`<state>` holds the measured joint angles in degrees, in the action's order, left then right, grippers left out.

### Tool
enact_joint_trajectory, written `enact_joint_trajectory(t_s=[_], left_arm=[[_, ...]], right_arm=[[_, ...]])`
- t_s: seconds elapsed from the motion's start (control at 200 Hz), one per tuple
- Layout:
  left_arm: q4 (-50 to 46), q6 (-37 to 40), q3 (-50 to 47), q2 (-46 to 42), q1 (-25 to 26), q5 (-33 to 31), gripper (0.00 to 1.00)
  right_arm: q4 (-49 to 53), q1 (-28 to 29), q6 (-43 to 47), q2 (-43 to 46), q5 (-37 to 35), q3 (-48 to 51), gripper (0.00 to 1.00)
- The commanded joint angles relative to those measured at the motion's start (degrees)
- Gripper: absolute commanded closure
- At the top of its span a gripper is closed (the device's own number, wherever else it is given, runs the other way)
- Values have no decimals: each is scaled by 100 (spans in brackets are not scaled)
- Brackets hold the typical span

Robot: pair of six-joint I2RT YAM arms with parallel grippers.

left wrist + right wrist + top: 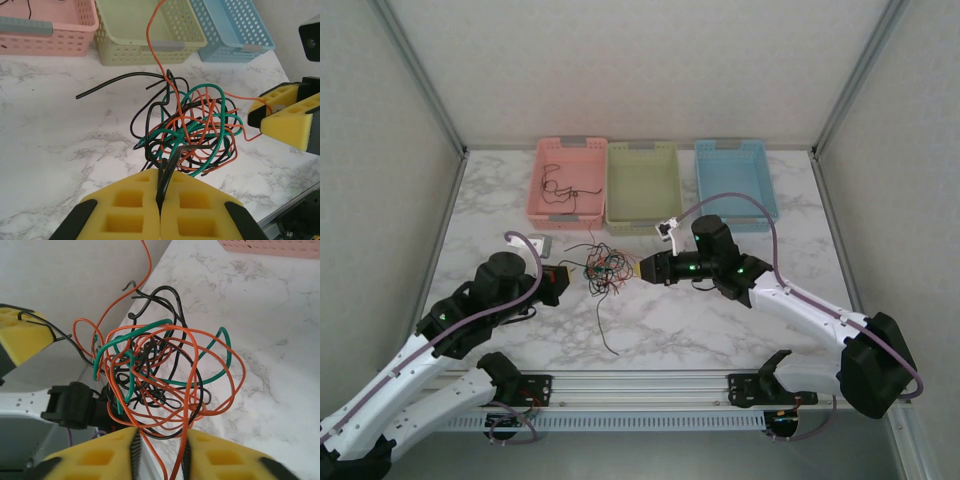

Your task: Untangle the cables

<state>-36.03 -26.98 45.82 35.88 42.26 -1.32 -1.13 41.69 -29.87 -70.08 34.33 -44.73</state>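
Mid-frame, the cables [603,268] are bunched between the claws: a black strand [167,167] is pinched by the left claw [160,200], seemingly as an anchor; an orange strand [181,442] is straddled by the spread right claw [160,450].

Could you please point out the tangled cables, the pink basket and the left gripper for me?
cables [196,129]: left wrist view, middle of the tangle.
pink basket [558,144]: top external view, on its far rim.
left gripper [161,182]: left wrist view, midway between its fingertips, shut on a black cable.
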Motion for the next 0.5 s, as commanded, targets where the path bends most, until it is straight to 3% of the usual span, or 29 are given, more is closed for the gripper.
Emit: enact_joint_trajectory(t_s=[0.0, 0.1, 0.365, 0.496], left_arm=[[142, 93, 76, -52, -51, 5, 100], [26, 81, 117, -61, -51, -211, 100], [-835, -151, 372, -35, -51, -1483, 100], [-1058, -242, 419, -119, -51, -1845, 100]], right_arm=[[-126, 58, -56, -36, 58, 46, 83], [130, 58, 5, 143, -265, -18, 100], [2134, -76, 1049, 983, -2346, -699, 100], [3020, -196, 1098, 1161, -3843, -924, 100]])
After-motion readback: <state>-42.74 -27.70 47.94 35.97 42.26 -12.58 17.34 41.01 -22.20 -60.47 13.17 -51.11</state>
